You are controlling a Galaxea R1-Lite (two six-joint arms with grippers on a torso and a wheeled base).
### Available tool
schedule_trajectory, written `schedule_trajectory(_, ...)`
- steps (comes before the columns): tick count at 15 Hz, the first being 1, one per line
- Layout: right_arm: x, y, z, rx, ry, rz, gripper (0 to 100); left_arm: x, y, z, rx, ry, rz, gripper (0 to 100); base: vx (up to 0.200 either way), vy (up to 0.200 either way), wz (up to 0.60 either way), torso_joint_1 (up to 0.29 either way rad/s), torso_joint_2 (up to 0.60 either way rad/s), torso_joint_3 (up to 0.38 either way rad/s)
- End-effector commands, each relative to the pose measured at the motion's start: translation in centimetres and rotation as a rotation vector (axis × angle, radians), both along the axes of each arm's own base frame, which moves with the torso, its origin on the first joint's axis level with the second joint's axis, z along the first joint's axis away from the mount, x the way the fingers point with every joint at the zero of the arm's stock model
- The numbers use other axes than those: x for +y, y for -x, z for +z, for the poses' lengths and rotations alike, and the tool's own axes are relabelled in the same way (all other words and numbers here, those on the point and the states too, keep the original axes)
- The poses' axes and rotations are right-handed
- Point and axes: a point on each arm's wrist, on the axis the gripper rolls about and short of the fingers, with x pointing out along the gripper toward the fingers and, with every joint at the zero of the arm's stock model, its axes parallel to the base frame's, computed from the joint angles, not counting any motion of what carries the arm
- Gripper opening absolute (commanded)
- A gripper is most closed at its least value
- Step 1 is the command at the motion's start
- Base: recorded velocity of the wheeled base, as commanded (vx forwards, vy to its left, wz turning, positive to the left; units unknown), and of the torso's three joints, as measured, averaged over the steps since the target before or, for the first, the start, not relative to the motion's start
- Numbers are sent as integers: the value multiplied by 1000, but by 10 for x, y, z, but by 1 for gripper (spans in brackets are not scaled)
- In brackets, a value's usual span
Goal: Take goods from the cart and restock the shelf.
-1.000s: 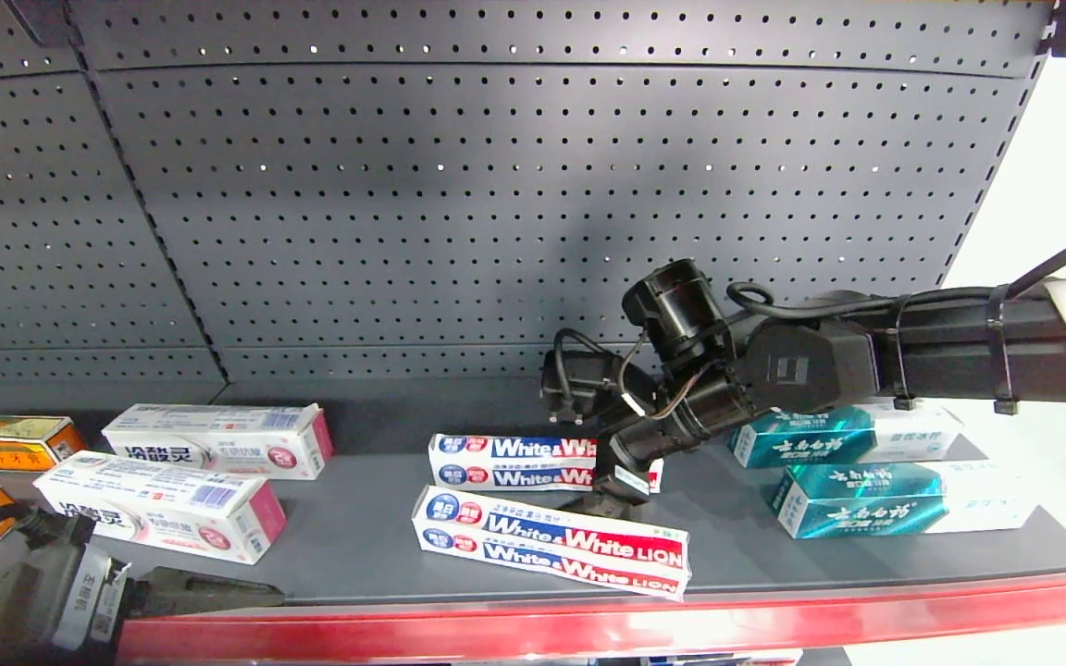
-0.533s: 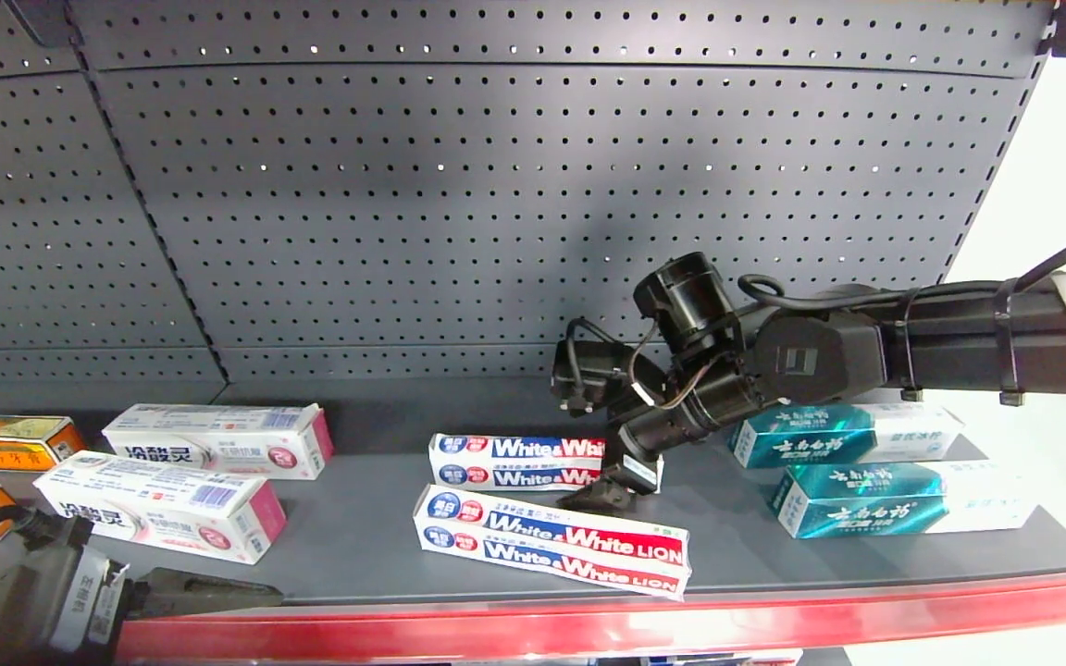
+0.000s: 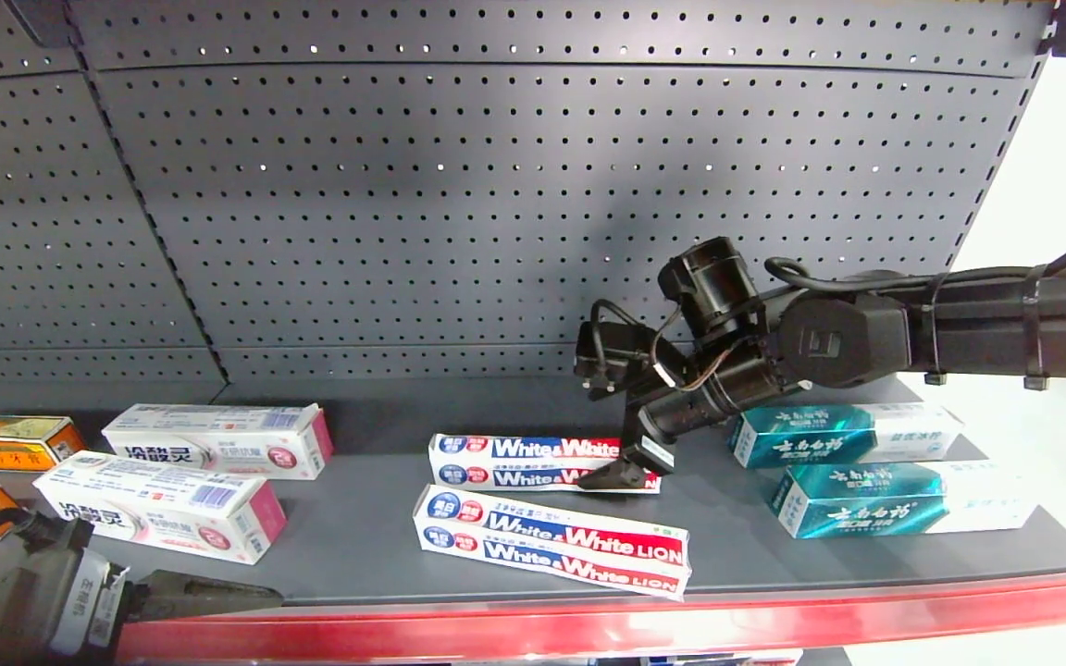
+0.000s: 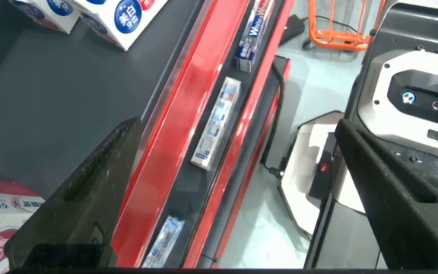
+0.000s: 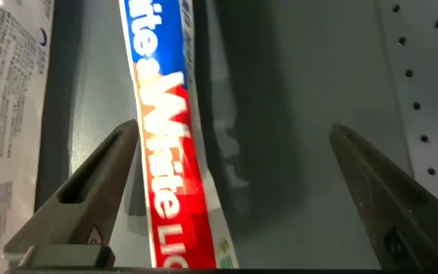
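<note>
Two white, blue and red toothpaste boxes lie on the grey shelf point(image 3: 376, 536), one at the rear point(image 3: 514, 461) and one at the front point(image 3: 551, 541). My right gripper point(image 3: 619, 477) hangs just above the rear box's right end, open and holding nothing. In the right wrist view its fingers point(image 5: 90, 202) stand wide apart, with that box point(image 5: 162, 152) lying beside one of them. My left gripper point(image 3: 255, 597) sits low at the shelf's front left edge. In the left wrist view it point(image 4: 234, 129) is open and empty, above the red shelf lip point(image 4: 196, 106).
Pink-and-white boxes point(image 3: 218, 439) point(image 3: 163, 507) and orange boxes point(image 3: 6, 439) lie at the left. Two teal boxes point(image 3: 843, 433) point(image 3: 894, 499) lie at the right, under my right arm. A perforated panel point(image 3: 496, 231) closes the back. Bare shelf lies between the groups.
My right gripper has risen and drawn back to the right, from between the two white-and-blue boxes to above the rear box's right end. The boxes and the left arm have stayed put.
</note>
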Motion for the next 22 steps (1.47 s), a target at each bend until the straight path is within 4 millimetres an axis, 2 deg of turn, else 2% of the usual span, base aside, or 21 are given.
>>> schedule_trajectory(1,-4,3,11,-24,-17,-3,100,0,0,0,2,0,0,100,0,0,0,0,0,0)
schedule_trajectory(3,-10,6,18,-34,-24,-10,100,0,0,0,2,0,0,100,0,0,0,0,0,0)
schedule_trajectory(5,-24,8,17,-26,-16,-37,100,0,0,-1,3,0,0,100,0,0,0,0,0,0)
schedule_trajectory(8,-29,11,22,-30,-24,-40,100,0,0,-1,3,0,0,100,0,0,0,0,0,0)
schedule_trajectory(12,-48,19,42,-87,-66,-69,100,1,6,-5,12,0,1,100,0,0,0,0,0,0)
schedule_trajectory(15,-68,49,55,-115,-90,-68,100,1,8,-4,13,-8,23,100,0,0,0,0,0,0)
schedule_trajectory(20,-100,116,45,-108,-91,-49,100,-1,1,1,-28,-4,66,100,0,0,0,0,0,0)
schedule_trajectory(22,-109,135,39,-95,-80,-45,100,-2,2,1,-28,-4,61,100,0,0,0,0,0,0)
